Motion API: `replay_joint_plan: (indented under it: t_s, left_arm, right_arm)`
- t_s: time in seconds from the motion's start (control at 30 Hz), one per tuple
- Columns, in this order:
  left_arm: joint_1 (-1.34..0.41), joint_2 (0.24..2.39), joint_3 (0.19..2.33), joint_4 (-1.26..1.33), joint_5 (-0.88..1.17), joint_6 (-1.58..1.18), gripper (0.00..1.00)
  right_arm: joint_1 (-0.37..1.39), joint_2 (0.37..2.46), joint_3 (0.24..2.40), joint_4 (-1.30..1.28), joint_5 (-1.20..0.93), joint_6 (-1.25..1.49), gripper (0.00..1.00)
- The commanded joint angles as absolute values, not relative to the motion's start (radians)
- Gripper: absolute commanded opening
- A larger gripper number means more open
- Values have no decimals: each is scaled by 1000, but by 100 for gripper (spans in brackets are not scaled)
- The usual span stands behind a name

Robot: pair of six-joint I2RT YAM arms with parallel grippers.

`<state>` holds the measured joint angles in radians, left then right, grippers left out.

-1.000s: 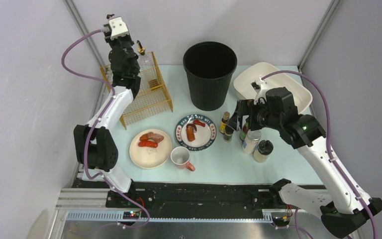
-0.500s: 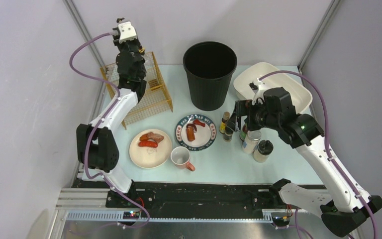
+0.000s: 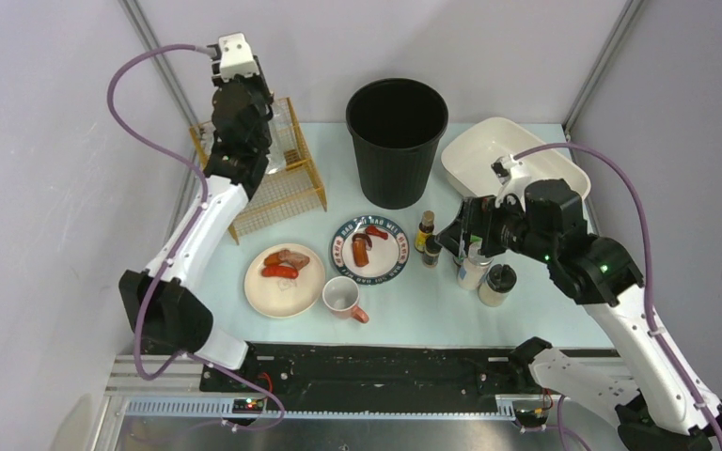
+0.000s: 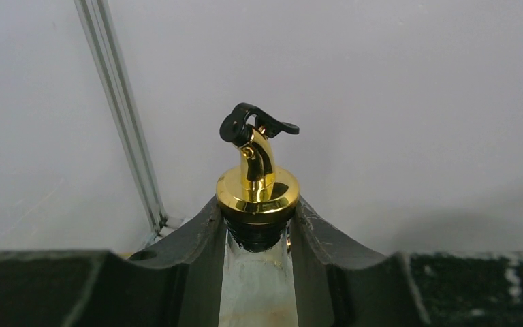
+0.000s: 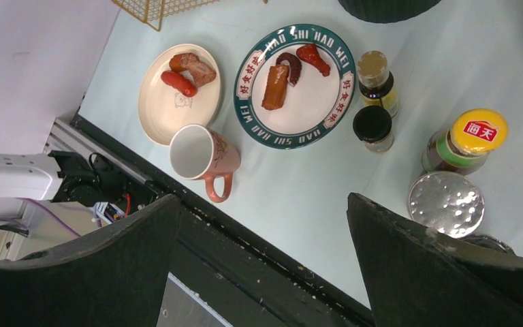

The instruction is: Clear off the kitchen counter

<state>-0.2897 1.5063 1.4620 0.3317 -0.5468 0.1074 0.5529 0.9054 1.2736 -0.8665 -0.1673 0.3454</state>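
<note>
While the left pincer clenches a gold-spouted glass bottle at upper left (above the wire basket), the right pincer hangs released over the mint worktop mid-frame, near condiment jars.

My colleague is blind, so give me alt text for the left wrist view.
The left gripper holds a bottle by its neck. The bottle's gold pourer with a black cap stands against a plain grey wall.

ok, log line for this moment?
left gripper: shut on bottle | right gripper: open, empty | counter: plates, mug, jars on it
</note>
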Motion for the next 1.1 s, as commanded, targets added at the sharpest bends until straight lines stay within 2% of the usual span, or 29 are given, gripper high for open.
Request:
replay_joint_plan:
  t_s: [0.0,0.2,0.53,0.73,1.07]
  left_arm:
    - [-301,1392,1646,140,-512,-2,0]
    - [-306,1370,1775,-231,-441,-95,0]
    - [-308,1396,1941,-537,-376,-152,0]
    - [-308,1429,2006,-633,-359,-168,0]
    - [-306,1561,2170,-633,-435,-130,0]
  right_arm:
    - [569,860,1278,-892,-174,362,96]
    - [588,788,1234,-874,-173,387,96]
    - [604,735,1221,-879,-166,399,96]
    - [607,716,1205,-879,-172,407,96]
    - [613,707,1178,-855,-180,408,96]
